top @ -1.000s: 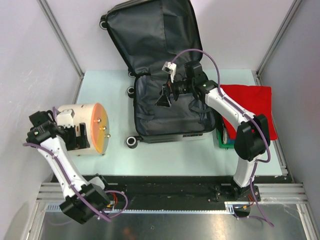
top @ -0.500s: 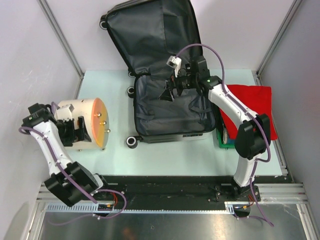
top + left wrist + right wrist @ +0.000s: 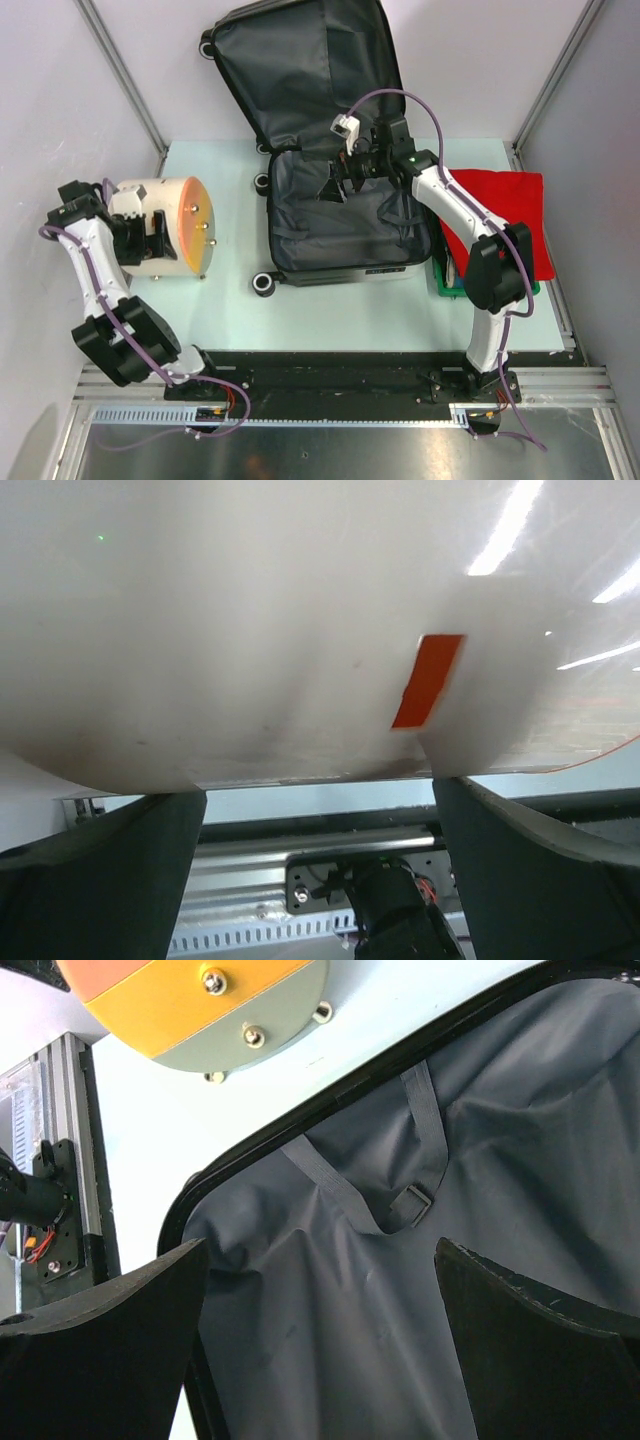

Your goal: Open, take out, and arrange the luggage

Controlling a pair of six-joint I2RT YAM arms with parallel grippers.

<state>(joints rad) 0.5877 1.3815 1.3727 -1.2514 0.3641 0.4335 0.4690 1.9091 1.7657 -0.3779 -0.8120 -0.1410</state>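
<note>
Luggage (image 3: 340, 225) lies open at the upper middle of the top view. Its lower shell rests flat on the bench (image 3: 330, 315) and its lid (image 3: 305, 70) stands up behind it, leaning back. Both halves show dark grey lining, and a black wheel (image 3: 263, 284) sits at the lower left corner of the shell.

The right tool (image 3: 333, 192) hangs over the upper part of the lower shell, fingers spread wide with nothing between them. In the right wrist view, that tool (image 3: 320, 1350) has its two dark fingers at the lower corners of the frame. Between them is only the lining (image 3: 450, 1260) and a grey strap with a buckle (image 3: 415, 1200).

At the left of the top view a beige cylinder (image 3: 140, 200) lies on its side on the bench, well apart from the luggage. Its orange face (image 3: 195, 235) is turned toward the shell. The left tool (image 3: 158, 242) sits against the near side of the cylinder. In the left wrist view it (image 3: 320, 880) is spread wide, and the pale wall of the cylinder (image 3: 250, 630) fills the frame just above the fingertips. Whether they press on it I cannot tell.

A red cloth (image 3: 500, 205) lies over a green bin (image 3: 445, 285) at the right.
</note>
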